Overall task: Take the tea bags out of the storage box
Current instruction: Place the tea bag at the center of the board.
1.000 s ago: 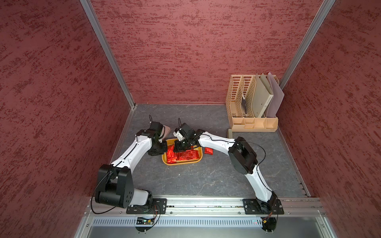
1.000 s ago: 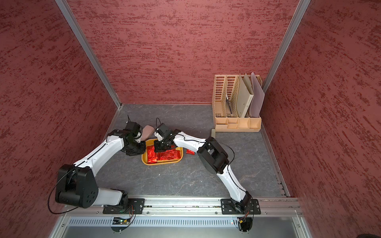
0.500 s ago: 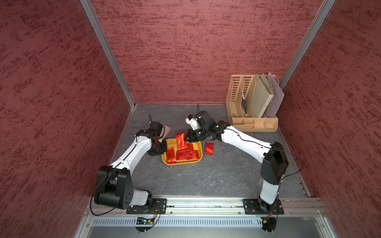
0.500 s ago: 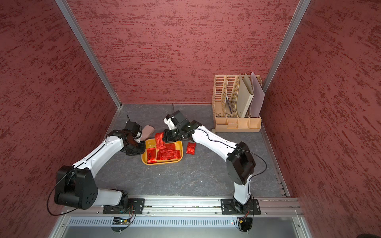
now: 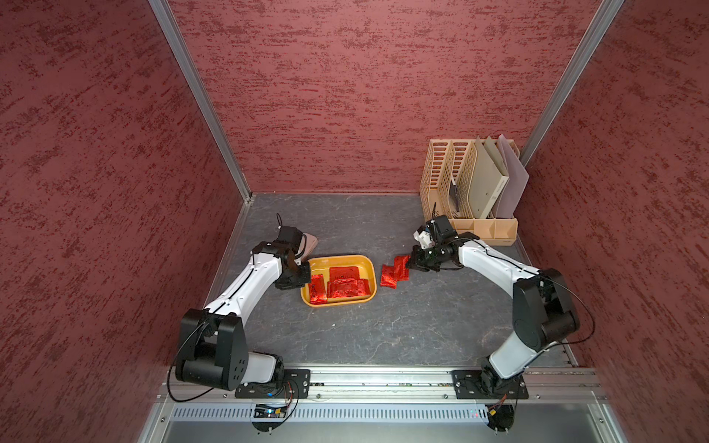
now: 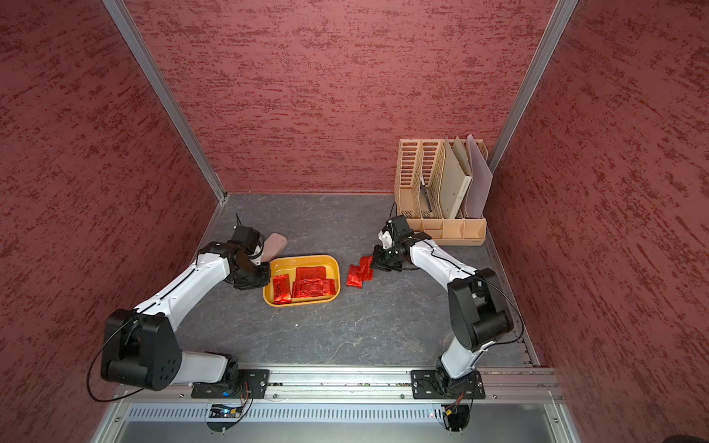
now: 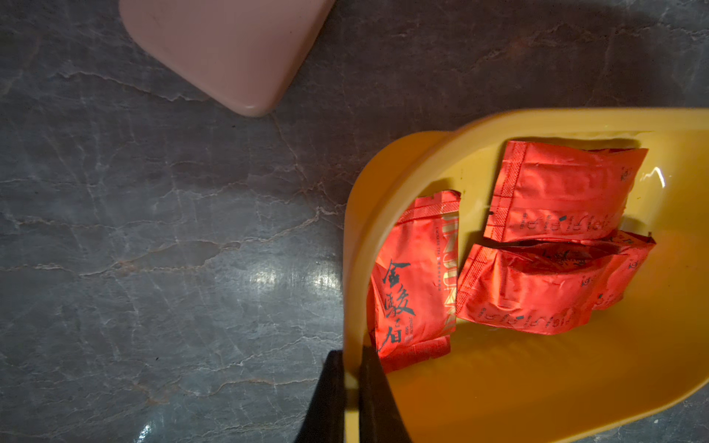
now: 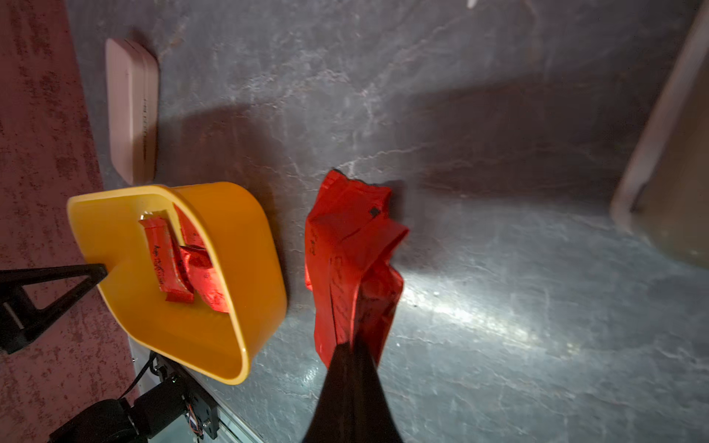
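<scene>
In the storage box (image 5: 367, 268) lie four tea bags (image 5: 343, 274); two more at 3 o'clock, one pinched by the low right pincer (image 5: 409, 264); left pincer (image 7: 351, 368) grips the 9 o'clock rim.

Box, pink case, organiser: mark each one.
Box (image 5: 345, 262): a top view, bare far wall.
Pink case (image 7: 226, 50): left wrist view, flat top.
Organiser (image 6: 460, 231): a top view, low front base.

Black 金駿眉 and gold JINJUN lettering, on one tea bag (image 7: 414, 276)
</scene>
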